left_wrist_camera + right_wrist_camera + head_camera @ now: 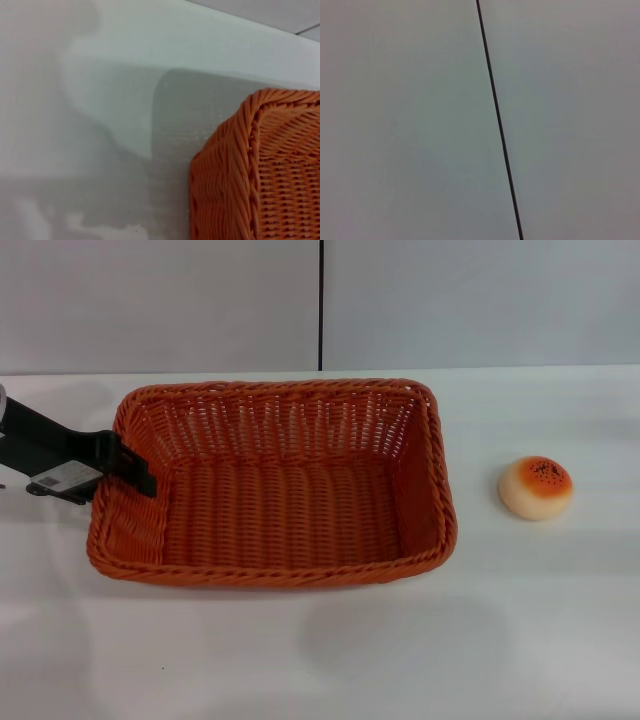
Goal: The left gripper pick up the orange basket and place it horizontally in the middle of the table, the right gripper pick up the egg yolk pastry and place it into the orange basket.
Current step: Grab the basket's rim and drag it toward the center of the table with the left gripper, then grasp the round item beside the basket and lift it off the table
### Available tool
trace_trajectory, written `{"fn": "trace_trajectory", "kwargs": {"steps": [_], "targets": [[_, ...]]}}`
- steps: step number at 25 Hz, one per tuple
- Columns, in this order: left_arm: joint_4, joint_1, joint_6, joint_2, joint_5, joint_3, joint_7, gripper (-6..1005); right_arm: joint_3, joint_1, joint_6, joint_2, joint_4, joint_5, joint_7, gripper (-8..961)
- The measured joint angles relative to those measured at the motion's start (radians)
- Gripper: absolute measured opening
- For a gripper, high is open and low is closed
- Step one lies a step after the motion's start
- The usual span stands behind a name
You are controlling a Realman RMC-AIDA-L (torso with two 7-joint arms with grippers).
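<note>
Your left gripper [135,472] sits at the left edge of the head view, its black jaws reaching onto the short left wall of the orange basket [275,485]. They have the braided rim between them there, a place which suits sliding or lifting the basket by one end, though you cannot tell how tightly they hold it, if at all. The basket rests flat, long side across the frame, near the centre of the white table [320,650]; it holds nothing. The egg yolk pastry [536,487] lies at centre right, well apart from the basket's right wall. Your right gripper is out of sight; its wrist camera faces a blank wall.
</note>
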Motion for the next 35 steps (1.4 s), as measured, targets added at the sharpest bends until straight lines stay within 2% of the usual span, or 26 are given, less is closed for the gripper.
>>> {"fn": "trace_trajectory", "kwargs": {"steps": [4,9,11,12,15,16,18,19,24,25,29,30,32,33,34,35], "targets": [[0.002,0.009,0.001,0.001,-0.004,0.0,0.002,543,0.0,-0.001,0.001,0.0,0.0,0.0,0.0,685],[0.042,0.024,0.008,0.013,-0.007,-0.003,0.006,661,0.0,-0.002,0.002,0.0,0.0,-0.001,0.001,684],[0.06,0.028,0.02,0.02,-0.016,-0.008,0.007,661,0.0,-0.002,0.002,0.0,0.001,-0.004,0.001,684],[0.076,0.031,0.038,0.032,-0.035,-0.019,0.008,661,0.0,-0.002,0.002,-0.001,0.002,-0.005,0.001,684],[0.085,0.032,0.061,0.045,-0.073,-0.049,0.009,660,0.0,-0.002,0.003,-0.001,0.003,-0.014,0.001,684],[0.089,0.035,0.071,0.058,-0.103,-0.081,0.014,660,0.0,-0.003,0.005,-0.001,0.003,-0.016,0.001,684],[0.099,0.044,0.075,0.069,-0.13,-0.098,0.02,660,0.0,-0.006,0.008,-0.002,0.003,-0.018,0.001,683],[0.099,0.044,0.075,0.069,-0.13,-0.098,0.02,660,0.0,-0.006,0.008,-0.002,0.003,-0.018,0.001,683],[0.149,0.092,0.068,0.085,-0.232,-0.105,0.044,659,0.0,-0.024,0.013,0.002,-0.015,-0.018,0.032,683],[0.194,0.146,0.04,0.086,-0.318,-0.11,0.102,659,0.0,-0.037,0.013,0.007,-0.047,-0.019,0.09,683],[0.207,0.186,0.007,0.082,-0.373,-0.137,0.177,658,-0.006,-0.055,0.018,0.024,-0.103,-0.02,0.152,682],[0.2,0.236,-0.036,0.064,-0.462,-0.195,0.315,658,-0.019,-0.066,0.026,0.039,-0.143,-0.02,0.165,682],[0.188,0.277,-0.07,0.043,-0.549,-0.243,0.46,658,-0.03,-0.072,0.026,0.047,-0.162,-0.02,0.174,682],[0.188,0.277,-0.07,0.043,-0.549,-0.243,0.46,658,-0.042,-0.077,0.025,0.054,-0.183,-0.021,0.19,682],[0.157,0.335,-0.099,0.012,-0.669,-0.308,0.638,658,-0.053,-0.081,0.022,0.061,-0.203,-0.021,0.209,682],[0.144,0.355,-0.103,0.005,-0.706,-0.326,0.689,658,-0.073,-0.091,0.013,0.078,-0.266,-0.032,0.268,682]]}}
